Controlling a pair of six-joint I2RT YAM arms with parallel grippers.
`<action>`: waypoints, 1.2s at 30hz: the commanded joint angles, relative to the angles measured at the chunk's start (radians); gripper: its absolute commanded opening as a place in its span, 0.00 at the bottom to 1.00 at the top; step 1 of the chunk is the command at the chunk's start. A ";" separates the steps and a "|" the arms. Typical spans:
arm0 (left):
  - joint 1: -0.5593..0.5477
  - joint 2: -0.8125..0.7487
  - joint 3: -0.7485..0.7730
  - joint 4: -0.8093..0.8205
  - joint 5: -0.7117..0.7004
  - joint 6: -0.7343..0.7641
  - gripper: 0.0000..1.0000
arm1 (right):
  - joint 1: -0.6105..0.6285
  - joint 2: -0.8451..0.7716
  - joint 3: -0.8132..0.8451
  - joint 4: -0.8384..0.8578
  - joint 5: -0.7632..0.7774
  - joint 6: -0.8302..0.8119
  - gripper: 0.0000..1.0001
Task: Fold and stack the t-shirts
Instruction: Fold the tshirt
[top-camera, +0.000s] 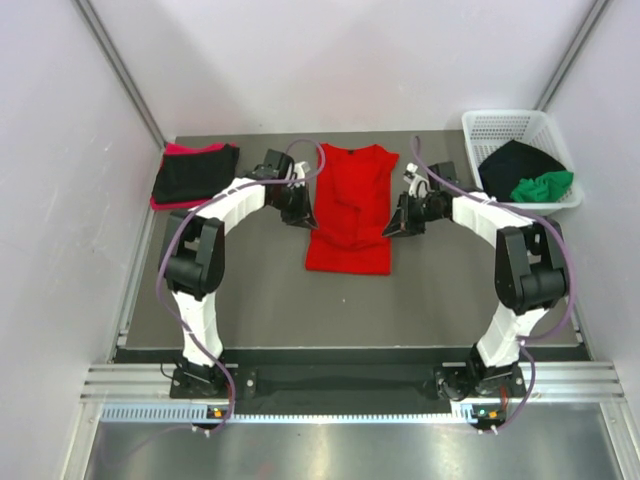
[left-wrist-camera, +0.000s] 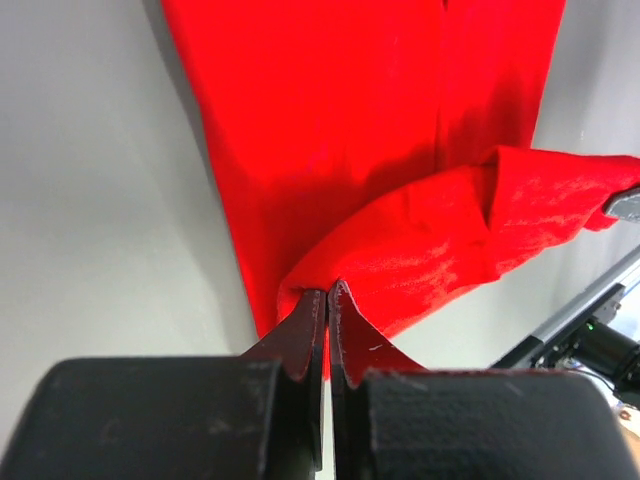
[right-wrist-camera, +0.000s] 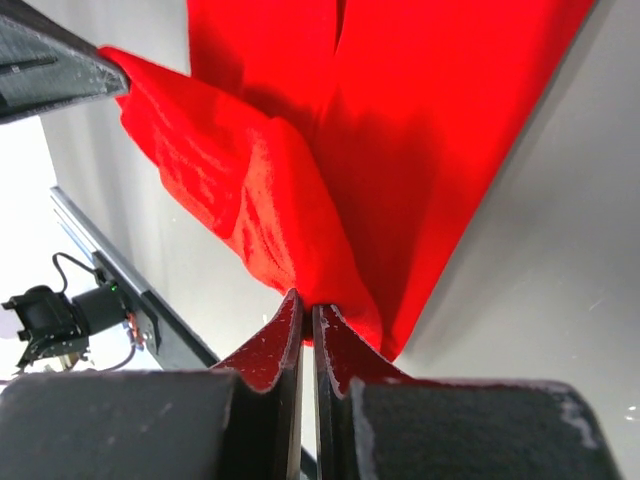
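A bright red t-shirt (top-camera: 350, 205) lies on the dark table (top-camera: 260, 300) at the middle, folded narrow, collar toward the back. My left gripper (top-camera: 303, 210) is shut on its left edge, the cloth (left-wrist-camera: 400, 250) pinched between the tips (left-wrist-camera: 327, 293) and lifted in a fold. My right gripper (top-camera: 398, 222) is shut on the right edge, the red cloth (right-wrist-camera: 300, 200) bunched at its tips (right-wrist-camera: 306, 302). A folded black t-shirt (top-camera: 196, 172) lies on a pinkish red one (top-camera: 181, 150) at the back left. Another black t-shirt (top-camera: 515, 165) and a green one (top-camera: 543, 186) sit in the basket.
The white lattice basket (top-camera: 490, 127) stands at the back right corner of the table. Pale walls close in the left, back and right sides. An aluminium rail (top-camera: 350, 385) runs along the near edge where both arm bases are bolted.
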 joint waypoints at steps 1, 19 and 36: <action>0.005 0.036 0.088 0.037 0.012 0.031 0.00 | -0.012 0.018 0.070 0.044 0.010 -0.030 0.00; 0.079 -0.097 0.040 -0.062 -0.015 0.037 0.48 | -0.095 -0.113 -0.089 -0.094 -0.060 -0.093 0.58; 0.083 -0.062 -0.309 0.102 0.297 -0.153 0.70 | -0.027 -0.062 -0.281 0.099 -0.114 0.105 0.58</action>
